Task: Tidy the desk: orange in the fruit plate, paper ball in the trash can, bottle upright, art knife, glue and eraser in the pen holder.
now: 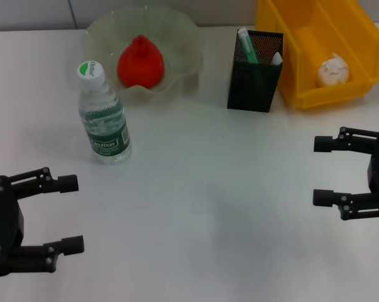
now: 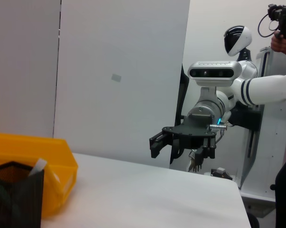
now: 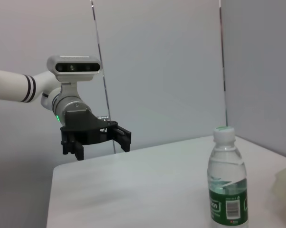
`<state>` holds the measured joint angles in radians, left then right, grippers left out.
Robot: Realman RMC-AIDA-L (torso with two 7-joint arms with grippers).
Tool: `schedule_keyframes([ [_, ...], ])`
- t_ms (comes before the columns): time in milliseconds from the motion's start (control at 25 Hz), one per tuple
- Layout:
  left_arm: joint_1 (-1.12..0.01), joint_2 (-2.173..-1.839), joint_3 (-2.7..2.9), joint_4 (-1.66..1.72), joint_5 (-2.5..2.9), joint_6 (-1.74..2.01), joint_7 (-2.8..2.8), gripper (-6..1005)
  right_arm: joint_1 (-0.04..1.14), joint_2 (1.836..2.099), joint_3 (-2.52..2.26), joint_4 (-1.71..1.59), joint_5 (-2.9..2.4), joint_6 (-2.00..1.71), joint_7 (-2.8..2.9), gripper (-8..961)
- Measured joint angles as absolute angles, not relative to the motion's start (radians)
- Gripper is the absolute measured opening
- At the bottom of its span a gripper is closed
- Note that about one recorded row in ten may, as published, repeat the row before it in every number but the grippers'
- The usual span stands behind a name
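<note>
The orange lies in the pale-green fruit plate at the back. The bottle stands upright in front of the plate; it also shows in the right wrist view. The paper ball lies inside the yellow trash can at the back right. The black mesh pen holder holds a green-white item and a white tip. The eraser is not in view. My left gripper is open and empty at the front left. My right gripper is open and empty at the right.
In the left wrist view, the trash can and pen holder sit in the near left foreground, with my right gripper beyond. In the right wrist view, my left gripper hangs over the table's far edge.
</note>
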<state>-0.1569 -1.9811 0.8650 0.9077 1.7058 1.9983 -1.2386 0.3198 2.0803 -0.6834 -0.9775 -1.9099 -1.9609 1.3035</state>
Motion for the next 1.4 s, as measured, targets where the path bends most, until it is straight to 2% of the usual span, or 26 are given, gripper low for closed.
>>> schedule_keyframes([
  [480,-0.172,-1.956,0.861,0.862,1.75,1.991,-1.208,844,0.373,2.084,-0.817,-0.903,-1.915,-1.817,1.301,838],
  [1080,-0.185,-1.956,0.839,0.844,1.767,1.973,-1.201,844,0.384,2.083,-0.808,-0.858,-1.909,-1.803,1.273,838],
  [1400,-0.255,-1.956,0.832,0.84,1.811,1.946,-1.25,844,0.376,2.08,-0.796,-0.843,-1.908,-1.805,1.263,838],
])
